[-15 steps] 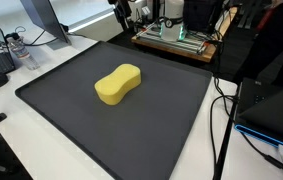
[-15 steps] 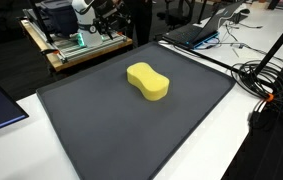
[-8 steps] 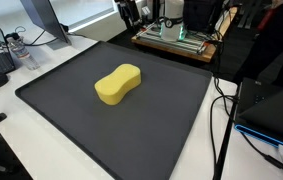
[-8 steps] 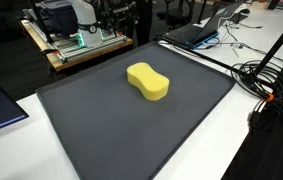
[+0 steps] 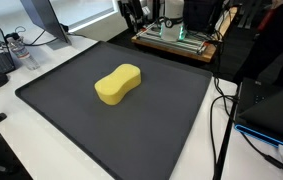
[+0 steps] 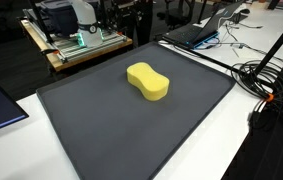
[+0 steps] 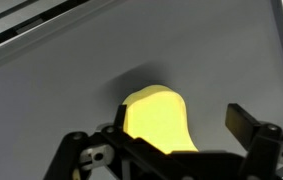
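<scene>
A yellow peanut-shaped sponge [image 5: 118, 83] lies flat near the middle of a large dark grey mat [image 5: 171, 120]; it shows in both exterior views [image 6: 148, 81]. In the wrist view the sponge [image 7: 157, 115] lies below and between the two black fingers. My gripper [image 7: 179, 125] is open and empty, held well above the mat. In an exterior view only the gripper's dark lower part [image 5: 131, 12] shows at the top edge, beyond the mat's far edge and apart from the sponge.
The mat [image 6: 101, 130] lies on a white table. A wooden cart with equipment [image 5: 181, 38] stands behind it. Cables [image 5: 221, 120] and a laptop [image 5: 276, 110] lie beside the mat. A monitor [image 5: 43, 18] and a bottle [image 5: 19, 48] stand at the far side.
The gripper has shifted a little at the top of both exterior views. The sponge has not moved.
</scene>
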Available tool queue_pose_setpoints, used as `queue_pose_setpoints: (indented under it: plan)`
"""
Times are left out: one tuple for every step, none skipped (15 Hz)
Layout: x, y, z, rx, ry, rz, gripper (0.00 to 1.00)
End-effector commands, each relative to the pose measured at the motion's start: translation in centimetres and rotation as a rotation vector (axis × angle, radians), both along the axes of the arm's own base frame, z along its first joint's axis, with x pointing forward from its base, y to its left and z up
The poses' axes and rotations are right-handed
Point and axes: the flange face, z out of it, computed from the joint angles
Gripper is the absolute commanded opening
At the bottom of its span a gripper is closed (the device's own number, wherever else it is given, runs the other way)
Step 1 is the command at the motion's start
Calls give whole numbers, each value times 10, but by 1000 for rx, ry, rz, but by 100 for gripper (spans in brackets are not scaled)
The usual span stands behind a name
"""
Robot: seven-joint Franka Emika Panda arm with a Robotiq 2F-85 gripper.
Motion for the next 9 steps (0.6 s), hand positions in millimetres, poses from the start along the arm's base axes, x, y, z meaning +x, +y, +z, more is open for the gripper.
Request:
queue_pose_setpoints:
  plan:
    - [15,10,5,-35,-16,51,100]
    - [23,19,9,-47,-23,93,100]
    - [32,27,12,-65,-31,130,100]
    - [40,35,13,-80,-41,165,100]
    - [48,43,14,-83,-48,198,100]
    - [55,51,14,-89,-50,227,100]
    - [62,60,10,-96,-40,270,100]
    - [69,67,7,-108,-42,311,100]
    - [76,75,3,-107,-38,350,100]
